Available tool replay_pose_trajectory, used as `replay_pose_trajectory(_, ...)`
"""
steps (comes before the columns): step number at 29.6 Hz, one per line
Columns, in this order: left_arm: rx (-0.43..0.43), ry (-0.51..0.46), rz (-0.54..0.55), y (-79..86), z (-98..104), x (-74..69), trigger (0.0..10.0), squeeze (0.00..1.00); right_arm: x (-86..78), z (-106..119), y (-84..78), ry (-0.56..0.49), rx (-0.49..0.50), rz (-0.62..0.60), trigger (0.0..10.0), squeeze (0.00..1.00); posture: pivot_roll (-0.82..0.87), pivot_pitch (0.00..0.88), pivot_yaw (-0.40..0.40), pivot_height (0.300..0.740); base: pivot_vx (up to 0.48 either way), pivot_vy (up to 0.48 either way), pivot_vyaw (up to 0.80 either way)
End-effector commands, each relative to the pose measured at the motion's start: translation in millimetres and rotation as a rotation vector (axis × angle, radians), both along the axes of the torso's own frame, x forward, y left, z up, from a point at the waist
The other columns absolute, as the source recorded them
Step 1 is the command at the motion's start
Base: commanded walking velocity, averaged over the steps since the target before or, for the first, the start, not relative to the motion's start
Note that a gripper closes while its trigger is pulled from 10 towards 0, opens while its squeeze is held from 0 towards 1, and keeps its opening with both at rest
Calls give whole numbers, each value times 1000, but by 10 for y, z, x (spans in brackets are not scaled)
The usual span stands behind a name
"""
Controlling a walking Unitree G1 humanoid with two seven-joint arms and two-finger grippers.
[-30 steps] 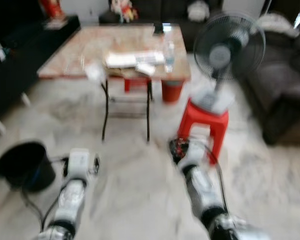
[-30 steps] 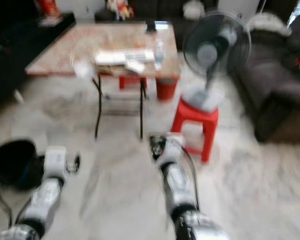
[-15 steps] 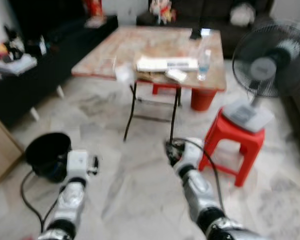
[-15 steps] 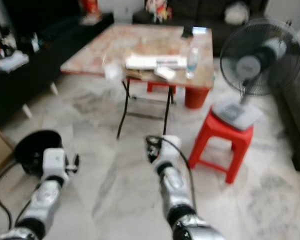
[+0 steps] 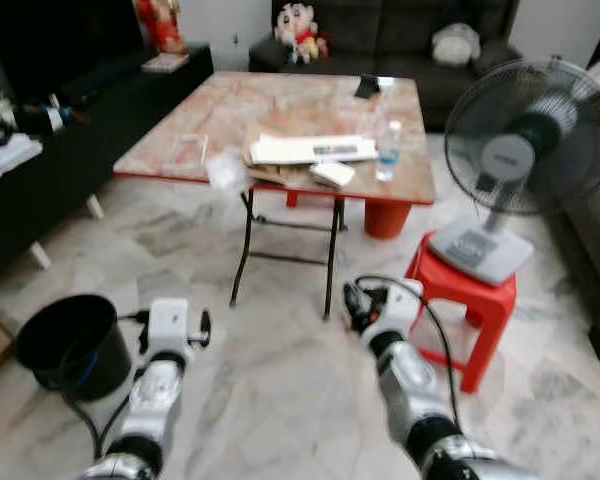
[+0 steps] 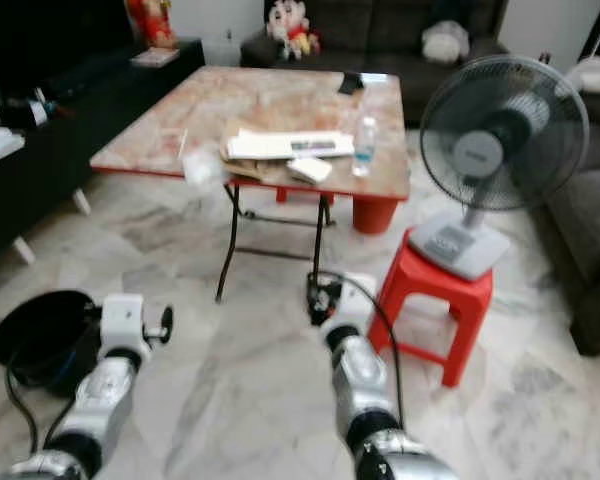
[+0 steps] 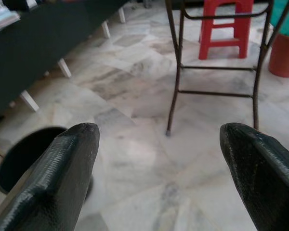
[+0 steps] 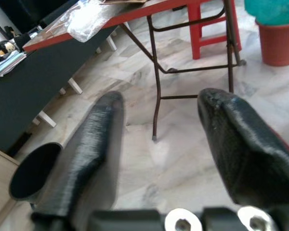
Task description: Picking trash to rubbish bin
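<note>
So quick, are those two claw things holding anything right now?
Left gripper: jaws open, holding nothing.
Right gripper: jaws open, holding nothing.

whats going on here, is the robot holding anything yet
Nothing is held yet. The robot stands on a marble floor facing a folding table, with both arms stretched out low ahead of it. The left tool and the right tool are both open and empty. On the table's near edge lie a crumpled clear plastic bag, some papers and a water bottle. A black bin sits on the floor at the robot's left, and a fan stands on a red stool at its right.
</note>
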State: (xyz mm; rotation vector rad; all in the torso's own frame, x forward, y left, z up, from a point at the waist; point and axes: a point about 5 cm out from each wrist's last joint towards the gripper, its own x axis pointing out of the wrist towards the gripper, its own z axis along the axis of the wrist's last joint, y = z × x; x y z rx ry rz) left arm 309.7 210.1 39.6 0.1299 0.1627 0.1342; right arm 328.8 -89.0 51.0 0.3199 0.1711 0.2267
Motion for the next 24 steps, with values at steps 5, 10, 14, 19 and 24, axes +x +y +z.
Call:
replay_pose_trajectory(5, -11, 1, -37, -114, 11, 38, 10000, 0, 41, 31, -102, -6, -17, -30, 10000, 1000, -25, 0, 43, 740, 376, 0, 0)
replay_pose_trajectory(10, -14, 11, -69, -162, 1, 44, 10000, 0, 41, 27, -100, 1, -10, -45, 10000, 1000, -29, 0, 50, 740, 378, 0, 0)
replay_pose_trajectory(14, -14, 21, -94, -222, -19, 40, 10000, 0, 39, 22, -98, 3, -27, -42, 10000, 1000, -30, 0, 53, 740, 376, 0, 0)
replay_pose_trajectory(19, -15, 22, -107, -248, -20, 44, 10000, 0, 47, 38, -95, -6, -17, -41, 10000, 1000, -29, 0, 53, 740, 376, 0, 0)
replay_pose_trajectory(24, -17, 25, -114, -258, -24, 43, 10000, 0, 47, 45, -67, -9, -17, -30, 10000, 1000, -30, 0, 53, 740, 376, 0, 0)
